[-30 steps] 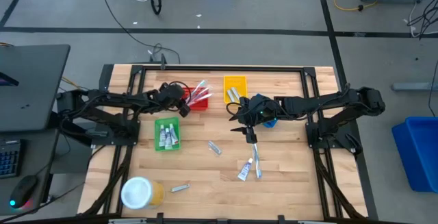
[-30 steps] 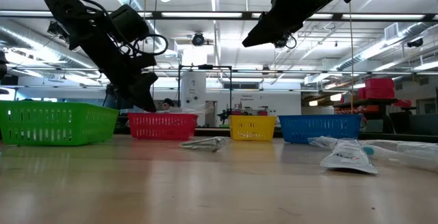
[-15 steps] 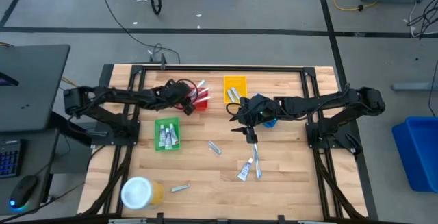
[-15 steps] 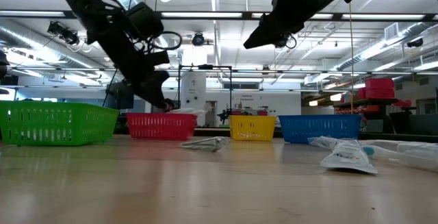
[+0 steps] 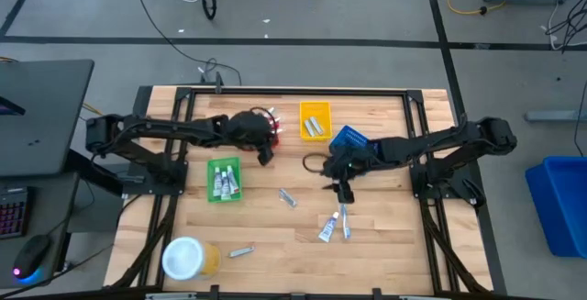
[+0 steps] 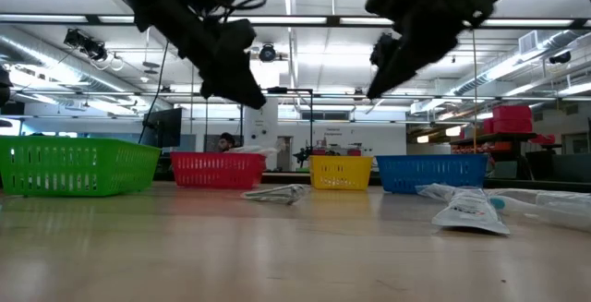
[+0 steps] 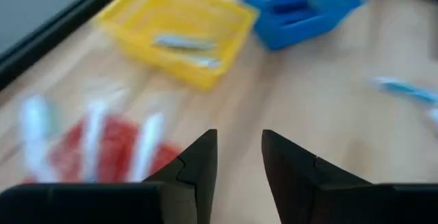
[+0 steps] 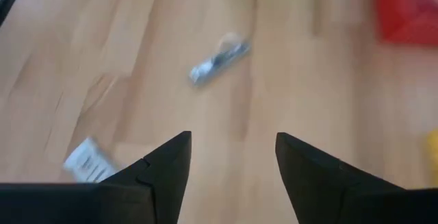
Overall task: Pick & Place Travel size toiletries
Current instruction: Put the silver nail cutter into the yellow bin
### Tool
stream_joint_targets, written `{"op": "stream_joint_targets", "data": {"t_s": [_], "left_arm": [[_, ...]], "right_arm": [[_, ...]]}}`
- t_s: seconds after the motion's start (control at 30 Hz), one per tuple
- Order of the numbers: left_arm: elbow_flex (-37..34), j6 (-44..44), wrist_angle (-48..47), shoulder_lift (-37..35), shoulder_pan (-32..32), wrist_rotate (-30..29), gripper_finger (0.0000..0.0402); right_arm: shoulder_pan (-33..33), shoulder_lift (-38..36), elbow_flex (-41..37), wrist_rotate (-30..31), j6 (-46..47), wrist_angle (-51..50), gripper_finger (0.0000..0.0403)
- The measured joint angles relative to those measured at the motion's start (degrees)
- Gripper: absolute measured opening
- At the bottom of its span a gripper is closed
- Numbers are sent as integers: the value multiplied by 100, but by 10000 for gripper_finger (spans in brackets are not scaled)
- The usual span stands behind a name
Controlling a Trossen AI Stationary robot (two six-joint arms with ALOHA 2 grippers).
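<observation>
My right claw hangs wide and empty above the worktop; the loose tubes lie just beyond it. I'd centre over one, then drop straight. Left claw, narrower, empty, moves away from the red basket.

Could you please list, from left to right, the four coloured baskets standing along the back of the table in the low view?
green basket → red basket → yellow basket → blue basket
</observation>
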Motion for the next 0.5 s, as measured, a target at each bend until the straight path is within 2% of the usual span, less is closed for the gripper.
{"op": "stream_joint_targets", "data": {"t_s": [0.2,0.3,0.5], "left_arm": [[-2,-193,286,0,-816,-47,124],[-2,-310,351,30,-1206,-112,124],[-43,-236,514,362,-1908,-120,127]], "right_arm": [[463,0,-598,9,425,306,238],[636,0,-857,36,696,819,240],[850,0,-1430,752,1227,2207,236]]}}
